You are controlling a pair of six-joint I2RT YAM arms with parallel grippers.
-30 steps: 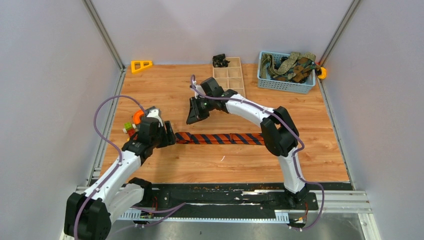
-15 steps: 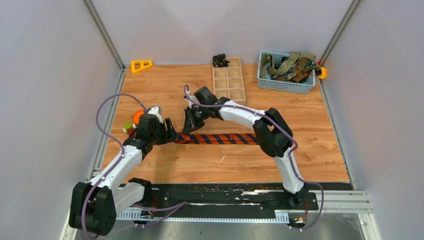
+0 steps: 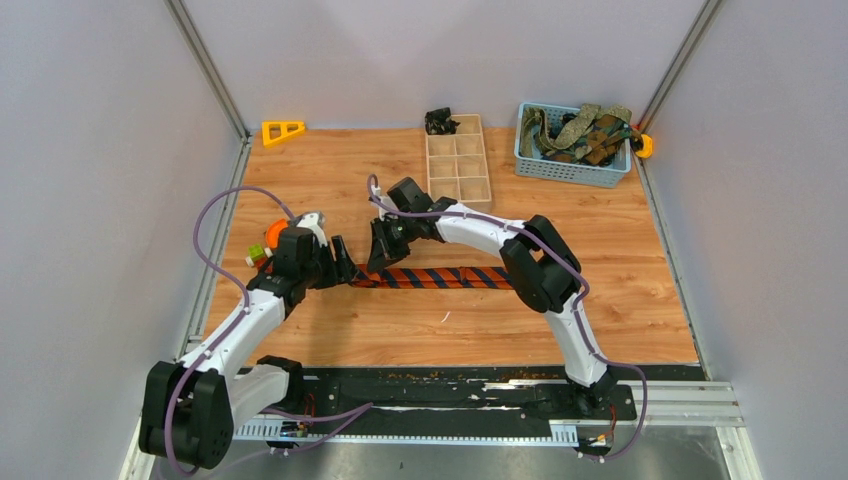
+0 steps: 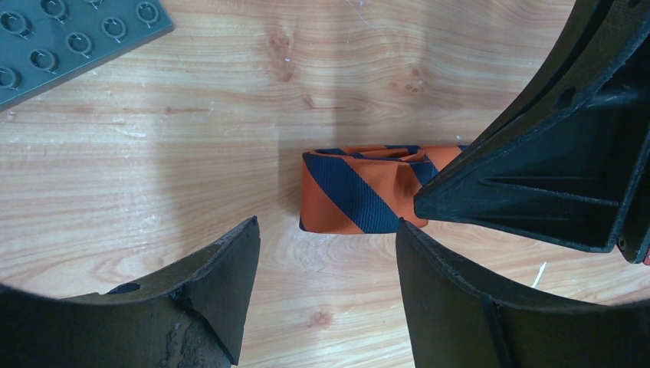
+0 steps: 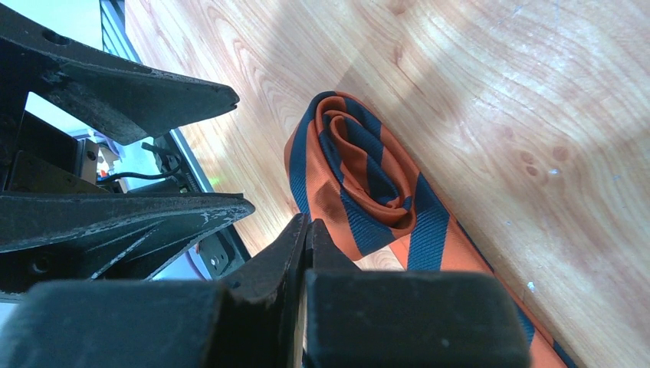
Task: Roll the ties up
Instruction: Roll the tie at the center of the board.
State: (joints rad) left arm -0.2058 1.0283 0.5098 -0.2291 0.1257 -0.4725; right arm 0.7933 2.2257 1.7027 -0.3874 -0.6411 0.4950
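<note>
An orange and navy striped tie (image 3: 440, 277) lies flat across the table, its left end rolled into a small coil (image 5: 356, 172); the coil also shows in the left wrist view (image 4: 360, 192). My left gripper (image 3: 343, 268) is open and empty just left of the coil, its fingers (image 4: 222, 268) low over the wood. My right gripper (image 3: 380, 256) is shut with nothing between its fingertips (image 5: 306, 230), tip down right at the coil's side. Olive-green and brown ties (image 3: 580, 128) lie heaped in a blue basket.
The blue basket (image 3: 570, 170) stands at the back right. A wooden compartment tray (image 3: 458, 160) with a dark bundle (image 3: 438, 121) sits at the back centre. An orange triangle (image 3: 283, 130) lies back left. Small coloured pieces (image 3: 266, 243) and a grey studded plate (image 4: 69, 31) lie near my left gripper.
</note>
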